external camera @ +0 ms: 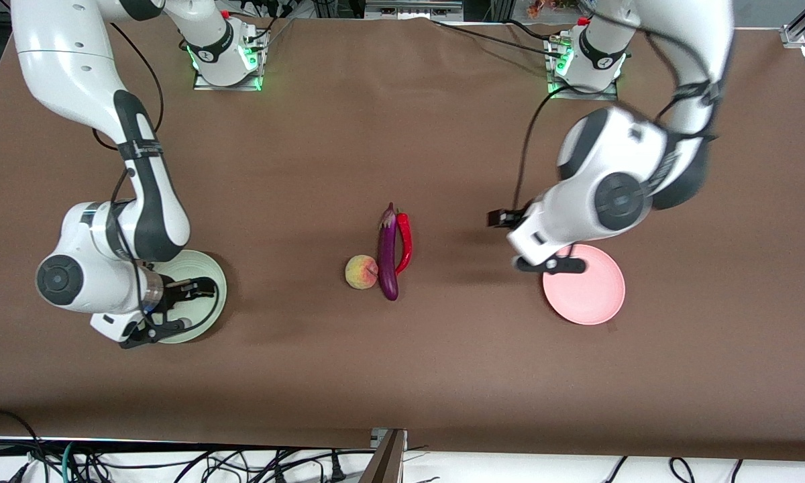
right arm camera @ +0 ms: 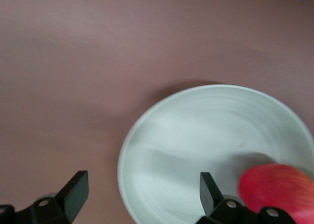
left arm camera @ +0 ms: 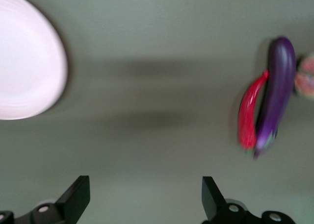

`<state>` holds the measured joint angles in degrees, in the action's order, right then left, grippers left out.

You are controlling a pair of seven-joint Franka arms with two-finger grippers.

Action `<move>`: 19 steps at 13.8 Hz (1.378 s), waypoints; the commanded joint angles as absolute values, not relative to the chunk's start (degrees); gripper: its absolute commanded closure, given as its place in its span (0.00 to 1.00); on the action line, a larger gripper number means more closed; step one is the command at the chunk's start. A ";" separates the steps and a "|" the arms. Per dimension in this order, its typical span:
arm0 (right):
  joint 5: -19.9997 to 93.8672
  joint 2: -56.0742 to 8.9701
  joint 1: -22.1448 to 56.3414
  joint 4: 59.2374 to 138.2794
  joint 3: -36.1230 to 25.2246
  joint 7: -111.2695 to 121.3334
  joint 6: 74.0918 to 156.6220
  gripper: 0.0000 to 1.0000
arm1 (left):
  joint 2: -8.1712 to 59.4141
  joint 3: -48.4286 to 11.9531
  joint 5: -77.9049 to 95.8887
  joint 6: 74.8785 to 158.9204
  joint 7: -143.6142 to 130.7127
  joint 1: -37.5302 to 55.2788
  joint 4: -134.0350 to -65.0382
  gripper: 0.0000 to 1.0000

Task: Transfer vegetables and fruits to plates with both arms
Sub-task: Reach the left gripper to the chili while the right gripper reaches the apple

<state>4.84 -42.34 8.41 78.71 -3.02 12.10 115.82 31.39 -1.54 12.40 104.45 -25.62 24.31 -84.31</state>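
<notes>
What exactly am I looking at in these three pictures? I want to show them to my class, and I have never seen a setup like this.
Two white jointed robot arms stand at a brown table. One picture looks down from a high camera facing them; the other two come from cameras on each arm's wrist.

In the middle of the table lie a long glossy purple eggplant, a curved red chili pepper touching it, and a small yellowish-pink peach-like fruit beside the eggplant.

The right gripper hangs open over a round pale green plate; its wrist camera shows a small red apple-like fruit lying on that plate.

The left gripper hangs open over the edge of a round pink plate, which holds nothing visible. Neither gripper holds anything.
</notes>
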 commanded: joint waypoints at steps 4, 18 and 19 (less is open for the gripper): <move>6.67 -42.01 11.25 78.40 0.25 -0.24 114.87 0.00 | 40.24 -0.70 15.28 120.92 -40.66 32.95 -85.17 0.00; 16.44 -44.56 20.12 78.93 2.99 -16.95 125.59 0.00 | 48.69 -0.53 18.98 130.69 -45.26 38.76 -81.91 0.07; 16.52 -44.91 21.00 78.93 2.99 -18.09 126.64 0.00 | 48.69 -0.53 18.98 130.78 -45.26 38.85 -81.91 0.10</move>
<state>15.49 -44.40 19.99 78.78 3.08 -16.09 124.55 47.83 -1.47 18.22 131.03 -44.70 38.01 -83.79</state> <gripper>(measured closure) 0.000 0.040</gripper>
